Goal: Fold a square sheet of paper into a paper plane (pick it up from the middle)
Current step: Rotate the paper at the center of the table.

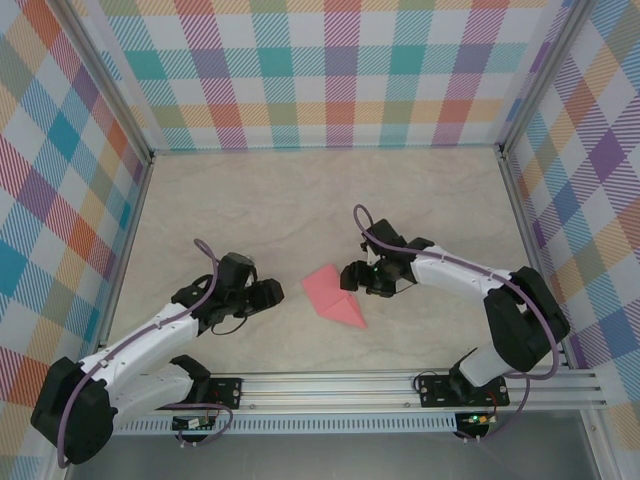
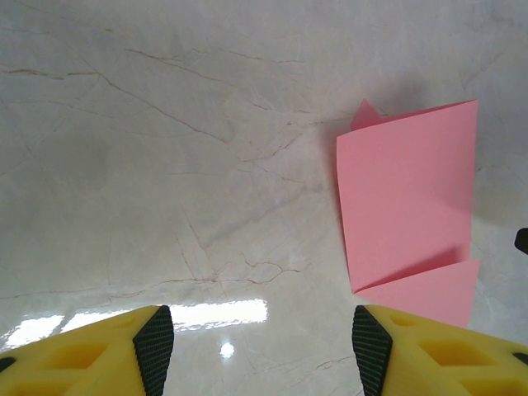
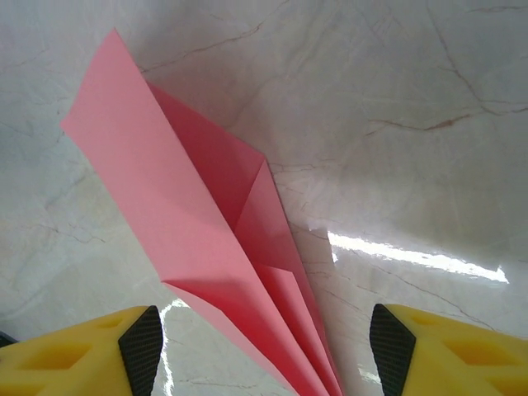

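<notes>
Seen from above, a folded pink paper (image 1: 335,297) lies on a pale marbled table (image 1: 300,200), between the left gripper (image 1: 272,293) and the right gripper (image 1: 352,276), nearer the right one. The left wrist camera shows its yellow fingers (image 2: 99,355) spread wide over bare table, with the paper flat ahead and to the right, apart from them. The right wrist camera adds what the overhead view cannot: layered creases tapering to a narrow end that runs between that gripper's fingers (image 3: 445,351), which stand wide and are not closed on it
</notes>
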Robot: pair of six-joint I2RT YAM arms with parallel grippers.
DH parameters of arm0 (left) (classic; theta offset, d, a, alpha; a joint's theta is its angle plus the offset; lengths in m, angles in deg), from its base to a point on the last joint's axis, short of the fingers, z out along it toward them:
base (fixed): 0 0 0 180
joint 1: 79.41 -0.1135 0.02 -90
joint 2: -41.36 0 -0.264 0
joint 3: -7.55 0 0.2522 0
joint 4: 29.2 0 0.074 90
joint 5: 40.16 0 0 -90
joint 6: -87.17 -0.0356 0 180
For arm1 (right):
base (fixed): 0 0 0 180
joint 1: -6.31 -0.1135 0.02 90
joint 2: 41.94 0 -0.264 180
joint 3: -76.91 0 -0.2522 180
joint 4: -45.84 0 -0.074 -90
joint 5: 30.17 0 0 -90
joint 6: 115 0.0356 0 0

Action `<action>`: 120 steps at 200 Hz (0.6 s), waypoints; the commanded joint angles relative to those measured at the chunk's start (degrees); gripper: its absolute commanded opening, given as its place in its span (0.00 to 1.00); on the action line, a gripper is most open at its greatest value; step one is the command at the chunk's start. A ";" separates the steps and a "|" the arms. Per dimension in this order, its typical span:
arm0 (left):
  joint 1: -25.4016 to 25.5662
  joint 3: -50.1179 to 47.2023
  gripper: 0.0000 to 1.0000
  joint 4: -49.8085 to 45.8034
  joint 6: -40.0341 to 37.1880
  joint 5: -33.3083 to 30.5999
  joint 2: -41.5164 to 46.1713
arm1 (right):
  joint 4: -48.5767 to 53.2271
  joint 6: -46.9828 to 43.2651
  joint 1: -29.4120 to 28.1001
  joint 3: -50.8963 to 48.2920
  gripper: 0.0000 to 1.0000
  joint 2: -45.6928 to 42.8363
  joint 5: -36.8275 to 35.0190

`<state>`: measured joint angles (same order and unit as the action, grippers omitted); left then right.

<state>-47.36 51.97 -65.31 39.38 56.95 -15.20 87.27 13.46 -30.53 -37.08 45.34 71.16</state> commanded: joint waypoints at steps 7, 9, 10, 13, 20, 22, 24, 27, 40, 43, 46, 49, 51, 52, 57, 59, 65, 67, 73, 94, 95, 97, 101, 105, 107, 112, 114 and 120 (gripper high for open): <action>-0.68 2.59 0.62 -1.10 -2.35 1.77 1.81 | 5.76 6.80 -0.07 5.56 0.72 1.64 -5.33; -0.68 2.64 0.62 -1.27 -2.46 1.79 2.02 | 6.07 7.29 -0.07 5.78 0.72 1.77 -5.59; -0.68 2.65 0.62 -1.32 -2.52 1.82 2.09 | 6.26 7.57 -0.07 5.81 0.72 1.80 -5.69; -0.68 2.58 0.62 -1.55 -2.68 1.80 2.38 | 6.98 8.34 -0.09 6.17 0.72 1.90 -6.05; -0.67 2.21 0.62 -1.89 -3.11 1.63 3.27 | 9.10 9.47 -0.09 7.42 0.72 2.46 -6.76; -0.65 2.04 0.62 -2.02 -3.17 1.53 3.48 | 9.54 9.67 -0.08 7.69 0.72 2.56 -6.89; -0.67 1.86 0.62 -2.07 -3.19 1.53 3.74 | 10.05 9.98 -0.12 8.11 0.72 2.65 -6.99; -0.68 1.56 0.62 -2.20 -3.29 1.50 4.24 | 10.75 10.33 -0.18 8.54 0.72 2.75 -7.11; -0.67 0.44 0.62 -2.74 -3.50 1.32 6.07 | 12.50 12.36 -0.23 9.34 0.72 2.67 -8.02; -0.68 0.17 0.62 -2.91 -3.52 1.32 6.49 | 12.80 12.83 -0.25 9.40 0.72 2.59 -8.22; -0.70 -0.07 0.62 -2.95 -3.50 1.26 6.85 | 13.05 13.16 -0.17 9.44 0.72 2.46 -8.36; -0.68 -0.29 0.62 -3.04 -3.46 1.25 7.15 | 13.19 13.38 -0.19 9.45 0.72 2.31 -8.57; -0.68 -0.43 0.62 -3.11 -3.46 1.30 7.40 | 13.27 13.50 -0.21 9.45 0.72 2.22 -8.66; -0.68 -0.51 0.62 -3.13 -3.41 1.31 7.50 | 13.28 13.58 -0.23 9.45 0.72 2.20 -8.68; -0.74 -0.83 0.62 -3.13 -3.48 1.46 8.01 | 13.36 13.75 -0.22 9.32 0.72 1.90 -8.71; -0.69 -0.98 0.62 -3.07 -3.49 1.49 8.14 | 13.45 13.86 -0.18 9.29 0.72 1.76 -8.63; -0.65 -1.25 0.62 -3.04 -3.50 1.59 8.46 | 13.96 13.98 -0.20 9.19 0.72 1.44 -8.56; -0.67 -1.29 0.62 -3.05 -3.53 1.59 8.52 | 14.14 13.94 -0.24 9.19 0.72 1.30 -8.53; -0.67 -1.25 0.62 -3.10 -3.54 1.68 8.62 | 14.64 13.99 -0.27 9.00 0.72 0.79 -8.45; -0.68 -0.70 0.62 -3.01 -3.54 3.20 8.33 | 14.72 14.32 -0.34 5.87 0.72 -2.42 -8.15; -0.68 -0.69 0.62 -2.99 -3.54 3.27 8.36 | 14.62 14.34 -0.29 5.64 0.72 -2.62 -8.11; -0.68 -0.69 0.62 -2.90 -3.48 3.37 8.36 | 14.51 14.32 -0.28 5.25 0.72 -3.01 -8.09; -0.67 -0.76 0.62 -2.83 -3.54 3.38 8.41 | 14.35 14.35 -0.32 4.53 0.72 -3.75 -8.08; -0.68 -0.92 0.62 -2.75 -3.47 3.43 8.48 | 14.42 14.29 -0.27 3.91 0.73 -4.41 -8.16; -0.68 -1.01 0.62 -2.69 -3.35 3.41 8.52 | 14.30 14.35 -0.23 3.63 0.73 -4.76 -8.17; -0.68 -1.26 0.62 -2.69 -3.18 3.51 8.64 | 14.54 14.17 -0.25 3.02 0.73 -5.51 -8.17; -0.68 -1.29 0.62 -2.70 -3.19 3.56 8.76 | 14.46 14.01 -0.32 2.77 0.73 -5.82 -8.12; -0.69 -1.62 0.62 -2.48 -3.18 3.84 8.98 | 14.13 13.49 -0.32 1.99 0.73 -6.75 -7.96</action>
<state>-47.36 51.62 -66.97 36.76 59.05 -7.04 99.18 26.34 -30.53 -32.23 43.07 63.40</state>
